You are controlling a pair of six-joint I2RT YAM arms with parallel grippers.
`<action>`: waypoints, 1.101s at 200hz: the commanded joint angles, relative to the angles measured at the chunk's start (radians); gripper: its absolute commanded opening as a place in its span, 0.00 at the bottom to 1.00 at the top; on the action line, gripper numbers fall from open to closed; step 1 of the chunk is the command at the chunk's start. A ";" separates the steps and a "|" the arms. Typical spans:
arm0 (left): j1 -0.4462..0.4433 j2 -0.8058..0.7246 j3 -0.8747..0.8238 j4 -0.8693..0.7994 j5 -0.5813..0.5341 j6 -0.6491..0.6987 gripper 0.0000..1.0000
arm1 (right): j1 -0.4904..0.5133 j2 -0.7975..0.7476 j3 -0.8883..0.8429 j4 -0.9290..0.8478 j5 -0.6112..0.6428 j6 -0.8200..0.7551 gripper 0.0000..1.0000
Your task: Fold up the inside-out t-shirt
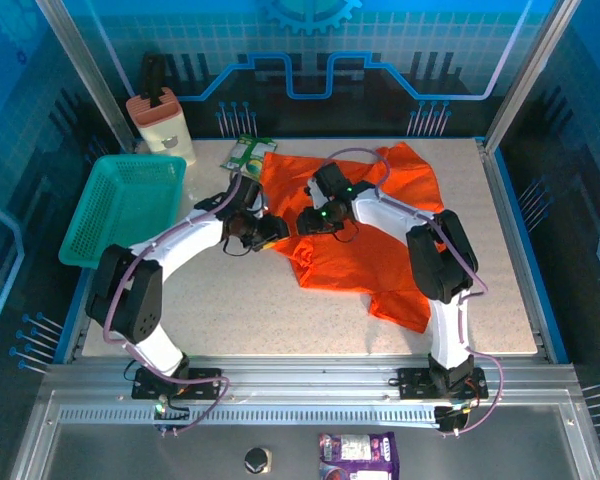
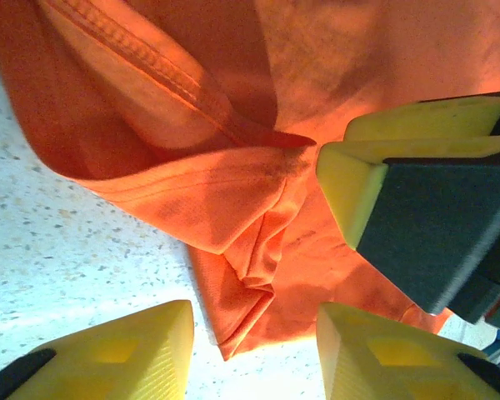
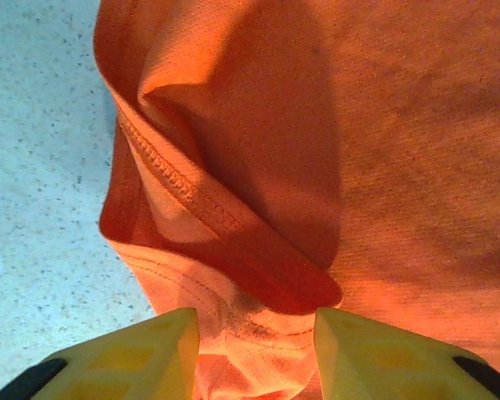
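Two pairs of jaws stand apart over the t-shirt's bunched left edge on the surface: the right jaws straddle the hem fold, the left jaws flank only its tip, the cloth spreading rightward.

Front strip of counter bare: wide passage offered. Centre and back right covered by t-shirt. Left edge blocked by teal basket; back left taken by canister, green packet. Little room left between left pincer and right pincer, crowded together.
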 commanded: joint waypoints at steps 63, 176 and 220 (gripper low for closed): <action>0.046 -0.062 -0.044 -0.027 -0.012 0.001 0.44 | 0.138 0.097 0.243 -0.342 0.320 0.101 0.44; 0.080 -0.093 -0.099 0.001 0.019 -0.004 0.44 | 0.171 0.190 0.323 -0.361 0.344 0.141 0.25; 0.111 -0.123 -0.112 -0.007 0.013 0.010 0.44 | 0.203 0.122 0.353 -0.399 0.360 0.125 0.00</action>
